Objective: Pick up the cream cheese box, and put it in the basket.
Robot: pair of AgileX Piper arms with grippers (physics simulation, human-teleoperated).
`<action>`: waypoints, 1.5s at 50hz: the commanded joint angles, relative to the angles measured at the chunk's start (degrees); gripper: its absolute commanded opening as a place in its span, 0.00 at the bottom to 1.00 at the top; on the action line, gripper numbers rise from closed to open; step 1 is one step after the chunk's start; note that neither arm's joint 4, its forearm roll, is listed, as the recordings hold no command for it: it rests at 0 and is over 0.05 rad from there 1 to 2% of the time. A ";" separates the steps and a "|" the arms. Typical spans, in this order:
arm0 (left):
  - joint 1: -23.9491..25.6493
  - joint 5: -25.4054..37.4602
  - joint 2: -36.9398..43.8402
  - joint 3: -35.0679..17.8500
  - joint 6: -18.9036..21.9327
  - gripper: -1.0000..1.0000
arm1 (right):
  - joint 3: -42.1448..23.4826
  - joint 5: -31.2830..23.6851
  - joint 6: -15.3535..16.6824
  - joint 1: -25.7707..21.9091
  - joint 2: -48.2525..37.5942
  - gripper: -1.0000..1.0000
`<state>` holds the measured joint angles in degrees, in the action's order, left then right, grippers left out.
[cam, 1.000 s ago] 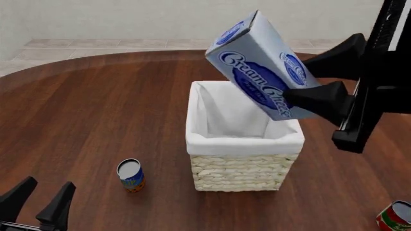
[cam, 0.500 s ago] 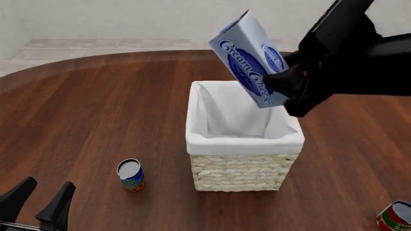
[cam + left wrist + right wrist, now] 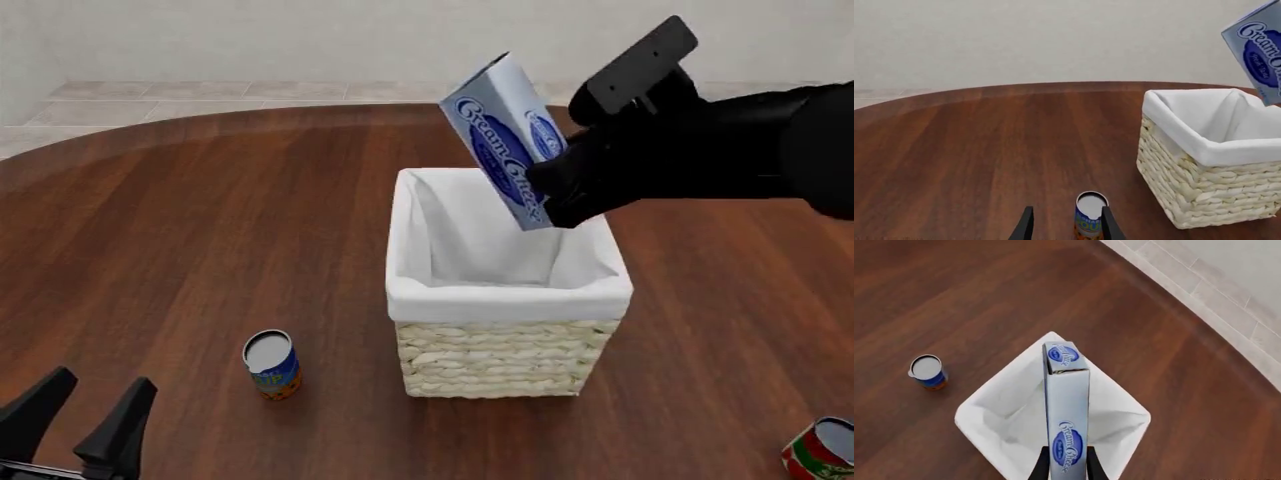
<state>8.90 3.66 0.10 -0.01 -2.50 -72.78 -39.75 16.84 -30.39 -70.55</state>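
A: Where is the cream cheese box [image 3: 505,138] in the front view?

B: In the air above the basket [image 3: 505,355], over its far right part, tilted, lower end just above the white liner. The right gripper [image 3: 567,185] has its jaws clamped on that lower end, the black arm coming in from the basket's right.

A: Does the right wrist view add anything?

B: It looks straight down the carton [image 3: 1067,410] into the basket [image 3: 987,425]. You see the narrow edge, held between two dark fingers [image 3: 1043,467], with the open liner directly beneath. The front view cannot show that alignment so plainly. The blue-orange can [image 3: 927,372] stands on the table well clear of the basket.

A: And the left wrist view?

B: The basket's woven side [image 3: 1207,185] at table level, and only a corner of the box [image 3: 1261,50] above its rim. That can [image 3: 1089,220] stands just beyond the left gripper [image 3: 1066,227], whose jaws are apart and hold nothing.

A: What only shows from the front?

B: A red can [image 3: 821,450] on the table, near and right of the basket. The left gripper [image 3: 83,425] sits near and left of it.

A: What differs from a second ago?

B: The box is lower and steeper, its lower end closer to the liner. The right arm has moved farther from the camera, its wrist still pointing mostly left. Left gripper and both cans are unmoved.
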 commanded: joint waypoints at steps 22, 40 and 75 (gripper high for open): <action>-0.10 0.07 -0.08 0.00 -0.15 1.00 | -3.97 -0.30 2.42 4.84 -10.58 0.00; 0.09 0.11 -0.08 0.00 -0.21 1.00 | -4.27 0.23 1.47 4.45 -12.17 0.00; 0.05 0.16 -0.08 0.00 -0.18 1.00 | 2.04 4.01 0.27 2.08 -11.67 0.00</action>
<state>8.93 3.80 0.02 -0.01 -2.69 -71.95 -37.14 18.22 -28.29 -82.30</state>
